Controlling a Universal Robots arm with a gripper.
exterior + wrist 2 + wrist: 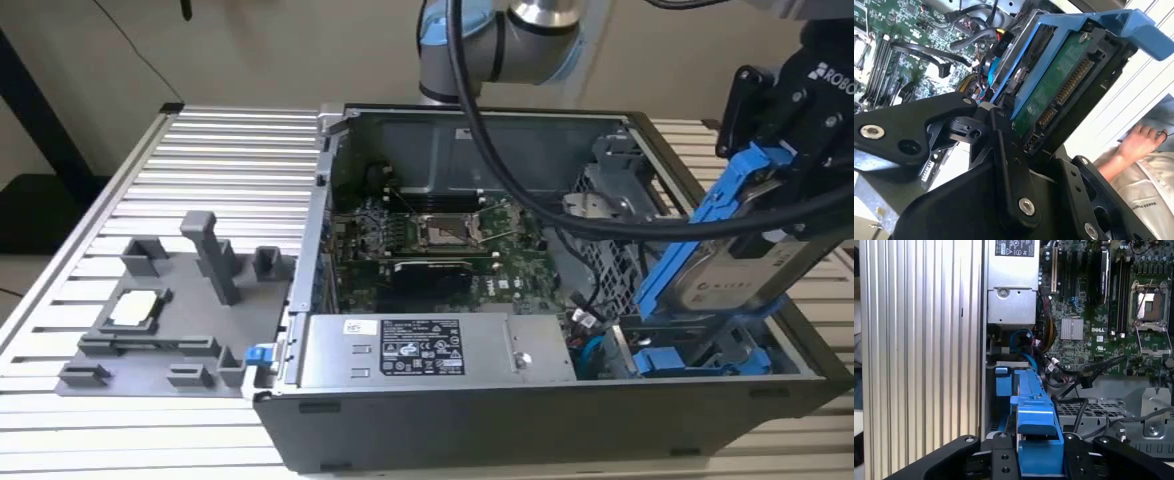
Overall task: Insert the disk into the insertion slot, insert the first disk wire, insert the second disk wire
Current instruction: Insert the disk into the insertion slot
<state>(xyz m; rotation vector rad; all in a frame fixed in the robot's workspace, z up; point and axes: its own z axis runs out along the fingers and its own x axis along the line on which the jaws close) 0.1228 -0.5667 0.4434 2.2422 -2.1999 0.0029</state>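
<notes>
My gripper (777, 140) is shut on the disk (742, 262), a silver-grey drive in a blue frame. It holds the disk by its upper end, tilted steeply, at the exterior view's right. The disk's lower end is still above the insertion slot (694, 358), a bay with blue rails in the case's near right corner. In the first wrist view the blue frame (1033, 407) runs from between the black fingers (1004, 460) toward the slot's blue rail (1002, 382). The second wrist view shows the disk's green underside (1054, 85) with its connectors bare. Loose black wires (1085, 382) lie beside the bay.
The open computer case (400, 420) holds a green motherboard (441, 240) and a long grey box with a sticker (414, 350). A grey fixture with small parts (174, 300) sits on the ribbed table at the exterior view's left. A person's hand (1139, 140) rests outside the case.
</notes>
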